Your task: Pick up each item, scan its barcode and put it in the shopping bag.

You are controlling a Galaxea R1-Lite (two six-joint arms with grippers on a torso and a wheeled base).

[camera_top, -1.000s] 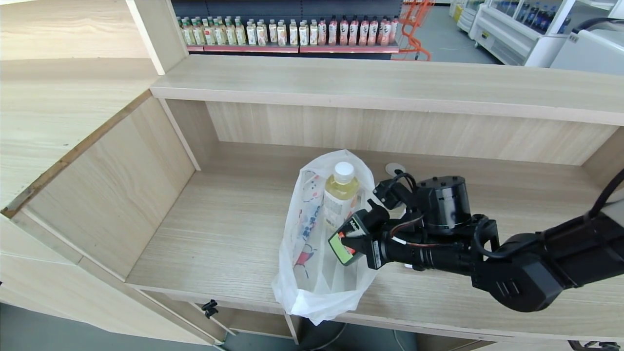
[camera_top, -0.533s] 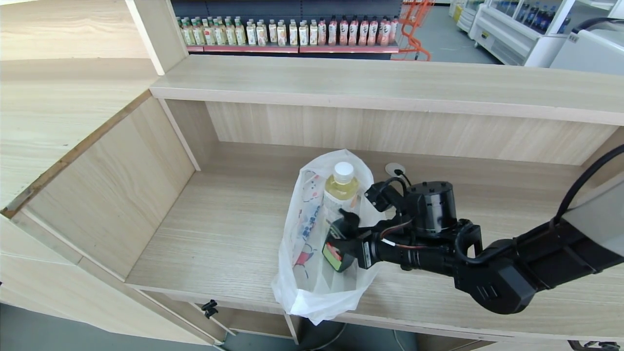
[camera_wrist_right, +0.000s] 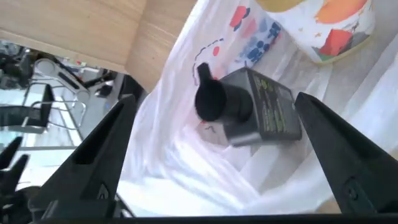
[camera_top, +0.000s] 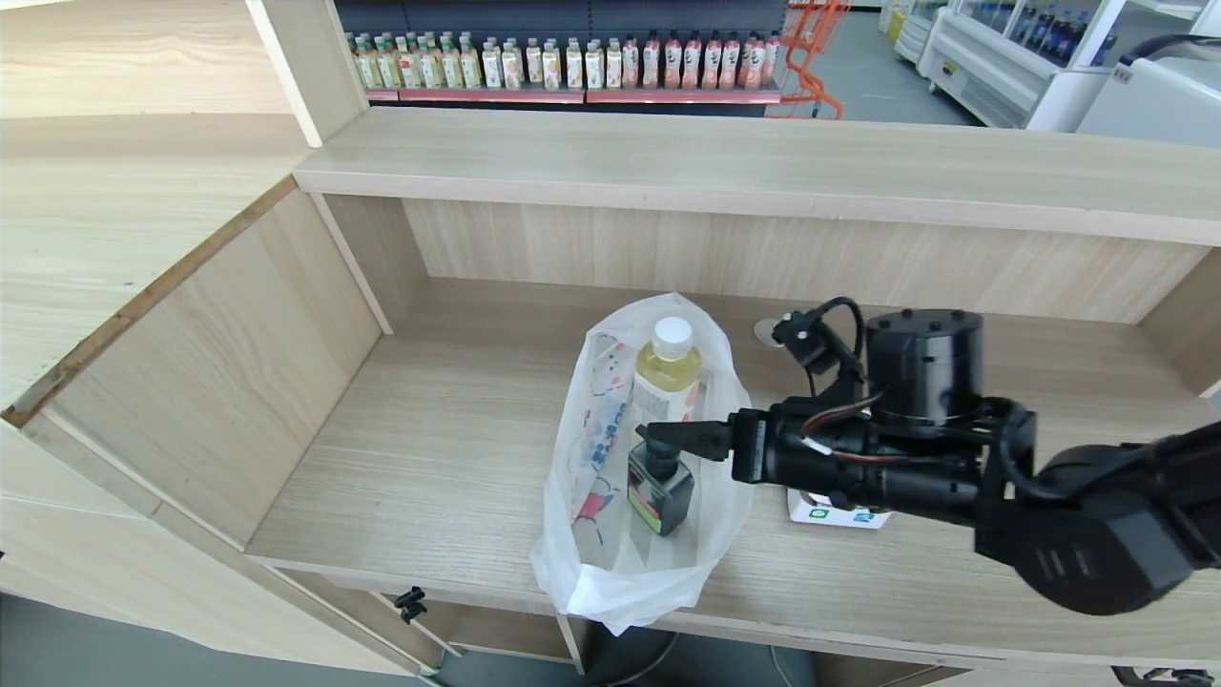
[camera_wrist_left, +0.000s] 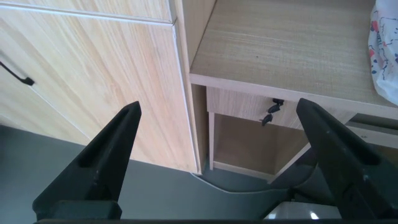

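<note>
So the dark bottle (camera_top: pixel 660 487) is standing upright inside the bag (camera_top: pixel 572 448), down near the bottom, on the side closer to the counter's front edge. It's got a black cap on top and a label on its side. Right behind it in the same bag is the tea bottle (camera_top: pixel 668 377), also upright, white cap poking out of the bag's mouth. The two look just beside each other, can't tell if they touch.

The right claw (camera_wrist_right: pixel 216 102) hangs at the bag's opening, straight over the dark bottle's cap. Its jaws are spread wide and it has hold of nothing. In the wrist view the bottle sits between the two fingers but farther down, well clear of the left one but right at the tip of the right one. From the head view one fingertip (camera_top: pixel 647 431) is just above the cap, and honestly I can't say if it brushes it.

The bag itself sits on the counter (camera_top: pixel 429 458), close to the front edge, mouth open upward. A small white box (camera_top: pixel 839 515) lies on the counter right of the bag, partly under the right arm.

The left claw (camera_wrist_left: pixel 219 107) is up above counter height, out in front of the cabinet, jaws wide apart too, nothing in it.
</note>
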